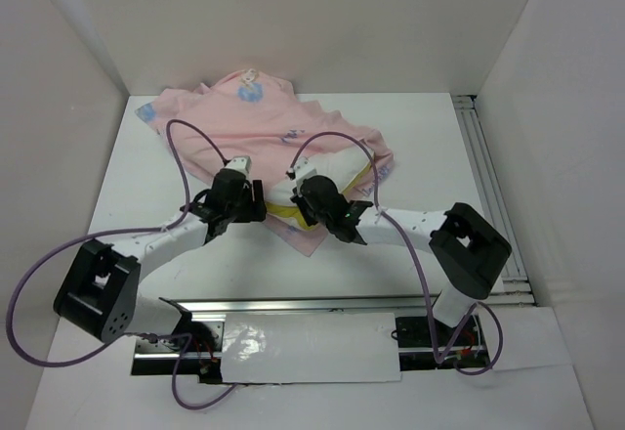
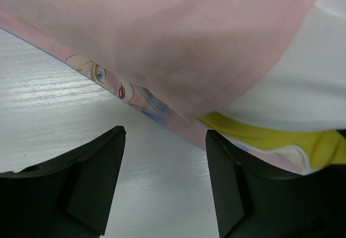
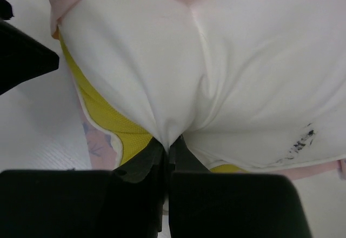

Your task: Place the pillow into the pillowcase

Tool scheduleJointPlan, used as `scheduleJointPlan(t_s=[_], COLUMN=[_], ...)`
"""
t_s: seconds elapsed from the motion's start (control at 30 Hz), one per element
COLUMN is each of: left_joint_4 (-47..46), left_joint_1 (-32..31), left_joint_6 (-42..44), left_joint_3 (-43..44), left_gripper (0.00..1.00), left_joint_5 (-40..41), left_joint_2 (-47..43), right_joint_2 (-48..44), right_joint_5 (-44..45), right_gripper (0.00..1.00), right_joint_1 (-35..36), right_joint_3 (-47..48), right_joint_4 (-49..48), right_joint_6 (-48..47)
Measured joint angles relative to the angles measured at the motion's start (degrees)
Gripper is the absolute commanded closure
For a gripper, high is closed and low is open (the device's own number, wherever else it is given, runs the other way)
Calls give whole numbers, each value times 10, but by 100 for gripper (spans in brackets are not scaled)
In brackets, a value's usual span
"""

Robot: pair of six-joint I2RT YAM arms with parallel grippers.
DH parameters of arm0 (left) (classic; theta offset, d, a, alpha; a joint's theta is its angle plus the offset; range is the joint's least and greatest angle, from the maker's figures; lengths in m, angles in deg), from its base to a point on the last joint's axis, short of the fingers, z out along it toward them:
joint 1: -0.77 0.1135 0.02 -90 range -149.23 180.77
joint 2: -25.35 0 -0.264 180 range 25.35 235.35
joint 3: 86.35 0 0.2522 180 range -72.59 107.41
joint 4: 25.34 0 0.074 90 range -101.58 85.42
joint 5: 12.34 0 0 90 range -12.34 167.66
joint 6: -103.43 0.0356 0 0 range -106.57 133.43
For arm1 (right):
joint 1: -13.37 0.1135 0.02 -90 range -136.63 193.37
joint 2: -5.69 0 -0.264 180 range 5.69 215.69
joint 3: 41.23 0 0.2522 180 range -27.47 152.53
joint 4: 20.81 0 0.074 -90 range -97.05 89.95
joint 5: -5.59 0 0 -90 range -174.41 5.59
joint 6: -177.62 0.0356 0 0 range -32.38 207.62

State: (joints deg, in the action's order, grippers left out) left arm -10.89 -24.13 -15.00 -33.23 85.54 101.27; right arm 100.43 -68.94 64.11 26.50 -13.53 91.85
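The pink pillowcase (image 1: 273,127) lies crumpled at the table's back middle, covering most of the white pillow (image 1: 281,192), whose near end with its yellow edge sticks out of the opening. My right gripper (image 3: 170,143) is shut on a pinch of the pillow's white fabric (image 3: 216,59) at that near end. My left gripper (image 2: 165,140) is open and empty, just above the table, right in front of the pillowcase's pink hem (image 2: 178,59), with a printed face showing under it. The pillow's yellow edge (image 2: 259,138) lies by its right finger.
White walls close in the table on three sides. A metal rail (image 1: 493,195) runs along the right side. The arms' base bar with a white plate (image 1: 312,347) lies along the near edge. Purple cables loop over both arms.
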Motion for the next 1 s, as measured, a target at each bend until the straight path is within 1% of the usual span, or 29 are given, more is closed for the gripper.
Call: scheduleJointPlan(t_s=[0.07, 0.1, 0.13, 0.2, 0.3, 0.47, 0.53, 0.57, 0.6, 0.63, 0.8, 0.87, 1.0], left_joint_4=[2, 2, 3, 8, 19, 22, 22, 24, 25, 26, 33, 36, 54], left_joint_1=[0, 0, 2, 5, 8, 9, 9, 9, 9, 9, 5, -9, -62], left_joint_6=[1, 2, 2, -2, -4, -5, -5, -4, -4, -4, 0, 1, 7], left_joint_3=[12, 19, 26, 45, 67, 74, 75, 77, 81, 85, 108, 104, 85], left_gripper=[31, 35, 42, 50, 56, 61, 67, 73, 83, 100, 100, 100, 100], left_joint_5=[10, 13, 15, 16, 23, 32, 37, 39, 40, 42, 50, 61, 74], left_joint_2=[30, 45, 61, 89, 109, 109, 109, 109, 109, 109, 110, 100, 28], right_joint_2=[-3, -5, -7, -9, -10, -10, -10, -10, -11, -11, -17, -19, -21], right_joint_5=[-7, -12, -15, -24, -34, -41, -42, -43, -43, -45, -48, -49, -41], right_gripper=[100, 100, 100, 100, 100, 100, 100, 100, 100, 100, 100, 100, 100], right_joint_1=[-2, -2, -3, -9, -13, -15, -15, -15, -15, -15, -15, -16, -16], right_joint_3=[0, 0, 0, 0, 0, 0, 0, 0, 0, 0, -1, -4, -12], right_joint_4=[2, 1, 1, 1, 1, 1, 1, 2, 1, 1, -4, -13, -59], right_joint_6=[2, 4, 4, 6, 9, 11, 11, 11, 11, 11, 14, 19, 35])
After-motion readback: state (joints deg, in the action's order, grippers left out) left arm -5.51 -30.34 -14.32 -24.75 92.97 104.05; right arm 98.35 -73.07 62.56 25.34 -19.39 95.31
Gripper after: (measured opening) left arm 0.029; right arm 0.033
